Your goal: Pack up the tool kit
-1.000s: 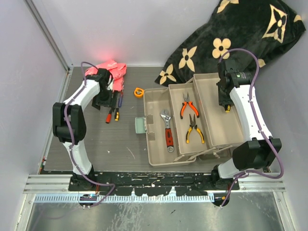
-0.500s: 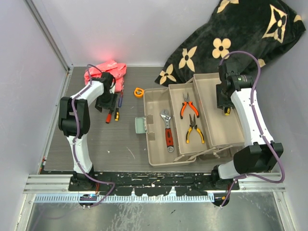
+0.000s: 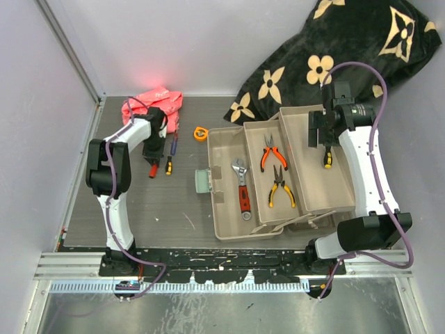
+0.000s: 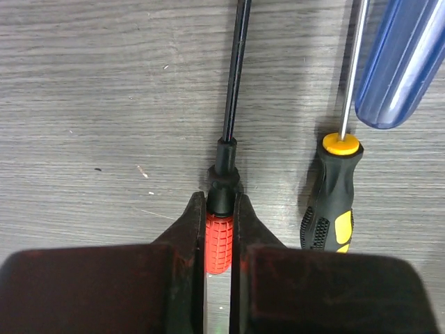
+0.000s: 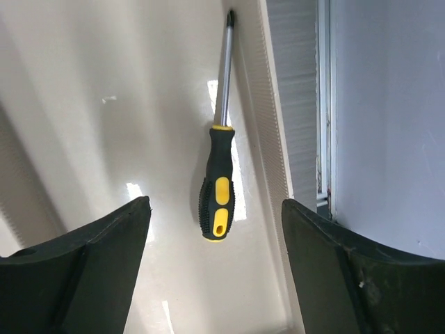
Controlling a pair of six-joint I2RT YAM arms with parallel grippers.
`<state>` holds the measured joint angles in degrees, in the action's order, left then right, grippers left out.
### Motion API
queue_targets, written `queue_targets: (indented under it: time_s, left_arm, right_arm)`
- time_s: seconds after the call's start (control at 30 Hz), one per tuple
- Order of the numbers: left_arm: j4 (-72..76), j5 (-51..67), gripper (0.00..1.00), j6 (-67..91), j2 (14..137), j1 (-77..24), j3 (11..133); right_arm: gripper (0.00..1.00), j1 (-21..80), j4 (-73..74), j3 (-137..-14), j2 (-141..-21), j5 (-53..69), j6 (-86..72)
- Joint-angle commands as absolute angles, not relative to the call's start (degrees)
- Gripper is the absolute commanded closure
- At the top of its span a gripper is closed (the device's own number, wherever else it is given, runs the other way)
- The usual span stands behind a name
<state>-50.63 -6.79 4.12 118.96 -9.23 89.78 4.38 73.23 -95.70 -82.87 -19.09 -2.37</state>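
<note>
Tabletop (image 3: 132, 209) holds 3 screwdrivers (image 4: 332, 195); toolbox (image 3: 226, 217) holds 2 pliers (image 3: 269, 157), 1 wrench (image 3: 242, 186), 1 screwdriver (image 5: 217, 202).

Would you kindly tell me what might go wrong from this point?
1. The left tool pinches the red screwdriver only at the handle's front end, so it might swing or slip when lifted.
2. The yellow-black screwdriver lies close beside it and could get nudged.

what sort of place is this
Probably a robot lab test cell: two white robot arms bolted to an aluminium rail, plain pale walls, a beige plastic toolbox on a grey wood-grain table.
</note>
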Motion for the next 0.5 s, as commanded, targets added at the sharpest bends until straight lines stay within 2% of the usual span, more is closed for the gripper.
queue_targets:
  time_s: [0.0, 0.2, 0.33, 0.47]
  left_arm:
    - [-51.7, -3.9, 1.0, 5.5, 118.3, -8.7, 91.5]
    - [-53.9, 4.3, 1.0, 6.4, 113.1, -7.0, 99.4]
    - [-49.0, 21.5, 1.0, 10.1, 109.2, -6.7, 104.5]
    - [-35.8, 39.7, 1.0, 24.6, 106.5, -7.3, 104.6]
  right_arm:
    - [0.18, 4.5, 71.8, -103.0, -80.4, -15.6, -3.4]
    - [0.13, 4.4, 65.9, -108.4, -78.8, 2.1, -4.3]
    - [0.14, 4.5, 57.9, -105.7, -78.0, 18.0, -8.4]
    - [0.15, 4.8, 45.2, -98.9, -76.8, 31.7, -14.8]
